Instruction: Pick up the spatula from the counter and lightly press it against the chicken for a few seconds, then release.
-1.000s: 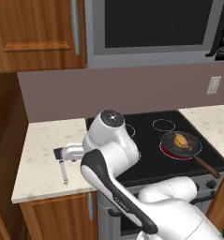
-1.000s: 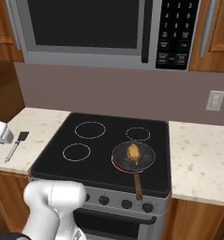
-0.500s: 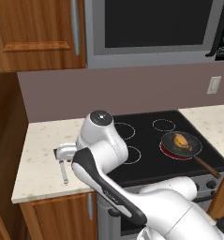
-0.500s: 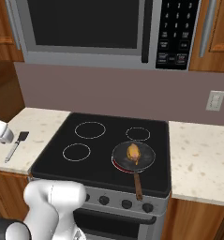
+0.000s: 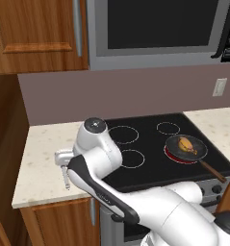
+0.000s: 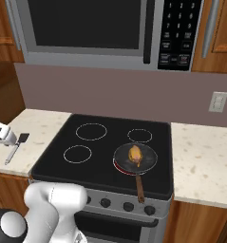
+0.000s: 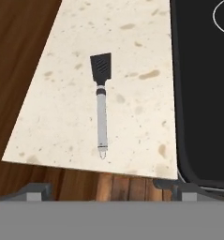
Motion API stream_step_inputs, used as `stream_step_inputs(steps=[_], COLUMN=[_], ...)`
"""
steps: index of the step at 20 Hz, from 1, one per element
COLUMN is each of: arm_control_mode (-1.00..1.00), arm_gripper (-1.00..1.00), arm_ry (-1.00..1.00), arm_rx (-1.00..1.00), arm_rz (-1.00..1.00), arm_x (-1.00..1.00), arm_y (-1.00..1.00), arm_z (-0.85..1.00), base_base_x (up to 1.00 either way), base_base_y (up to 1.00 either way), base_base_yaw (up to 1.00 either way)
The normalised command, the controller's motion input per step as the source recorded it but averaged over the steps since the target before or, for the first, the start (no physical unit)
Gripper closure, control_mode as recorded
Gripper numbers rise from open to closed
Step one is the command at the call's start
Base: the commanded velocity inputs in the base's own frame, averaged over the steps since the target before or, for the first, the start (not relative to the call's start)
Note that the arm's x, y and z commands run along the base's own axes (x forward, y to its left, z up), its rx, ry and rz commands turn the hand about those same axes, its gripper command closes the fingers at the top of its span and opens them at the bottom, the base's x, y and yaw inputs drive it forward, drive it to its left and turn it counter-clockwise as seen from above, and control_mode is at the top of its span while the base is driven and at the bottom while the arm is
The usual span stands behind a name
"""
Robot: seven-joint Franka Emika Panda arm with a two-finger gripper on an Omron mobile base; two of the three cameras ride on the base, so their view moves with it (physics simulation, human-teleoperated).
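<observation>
The spatula (image 7: 100, 105) lies on the counter (image 7: 141, 37), left of the stove (image 7: 202, 93).

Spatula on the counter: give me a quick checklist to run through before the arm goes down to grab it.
1. Gripper open: ok, its tips stand wide apart in the hand view.
2. Spatula flat on the counter, nothing touching it: ok.
3. Handle lined up between the gripper tips, so they close across it: ok, roughly centred.
4. Gripper down at the handle: not ok, it hovers above the counter.
5. Clear of the stove edge: ok, the spatula lies apart from it.
6. Chicken in the pan on the stove: ok.
</observation>
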Motion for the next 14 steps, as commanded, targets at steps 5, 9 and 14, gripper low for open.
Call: stream_step_inputs(steps=[5, 9, 14], arm_control_mode=[-1.00, -1.00, -1.00], arm_gripper=[-1.00, -1.00, -1.00], arm_ry=[0.00, 0.00, 0.01], arm_rx=[0.00, 0.00, 0.00], arm_rz=[0.00, 0.00, 0.00], arm_x=[0.26, 0.16, 0.12], arm_y=[0.13, 0.11, 0.06], arm_z=[-0.20, -0.29, -0.30], base_base_x=[0.00, 0.00, 0.00], base_base_y=[0.00, 0.00, 0.00], base_base_yaw=[0.00, 0.00, 0.00])
